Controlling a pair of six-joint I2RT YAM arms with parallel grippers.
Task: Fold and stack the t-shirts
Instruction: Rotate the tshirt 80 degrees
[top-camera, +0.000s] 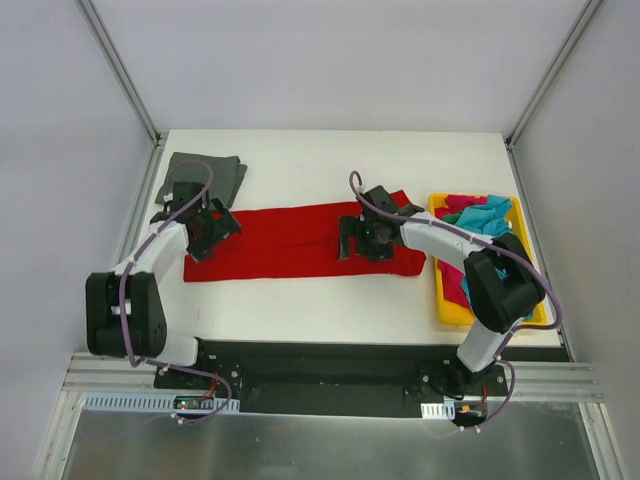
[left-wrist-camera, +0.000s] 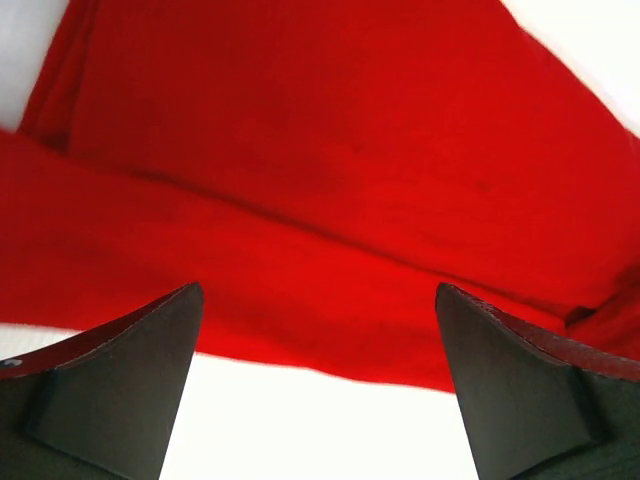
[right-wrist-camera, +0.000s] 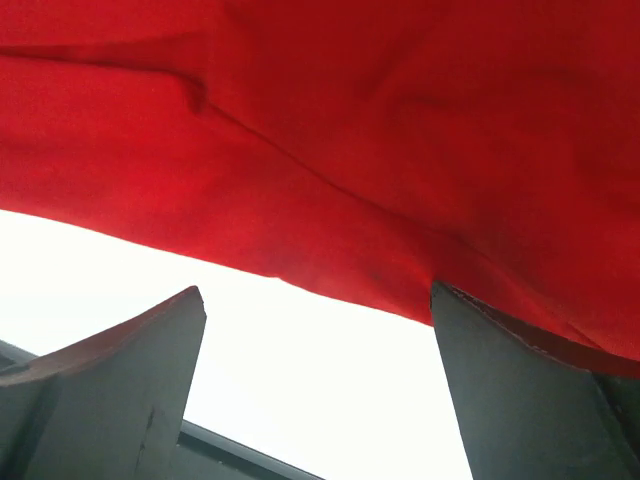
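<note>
A bright red t-shirt (top-camera: 290, 243) lies as a long folded band across the middle of the white table. It fills the left wrist view (left-wrist-camera: 330, 170) and the right wrist view (right-wrist-camera: 380, 140). A folded dark grey t-shirt (top-camera: 208, 173) lies at the back left. My left gripper (top-camera: 205, 233) is open, low over the red shirt's left end, holding nothing (left-wrist-camera: 318, 310). My right gripper (top-camera: 360, 238) is open over the shirt's right part, at its edge (right-wrist-camera: 318, 310). Turquoise (top-camera: 488, 214), pinkish-red and green shirts lie in the yellow tray (top-camera: 441, 308).
The yellow tray stands at the right edge of the table, beside my right arm. Metal frame posts (top-camera: 120, 70) rise at the back corners. A black base rail (top-camera: 320, 362) runs along the near edge.
</note>
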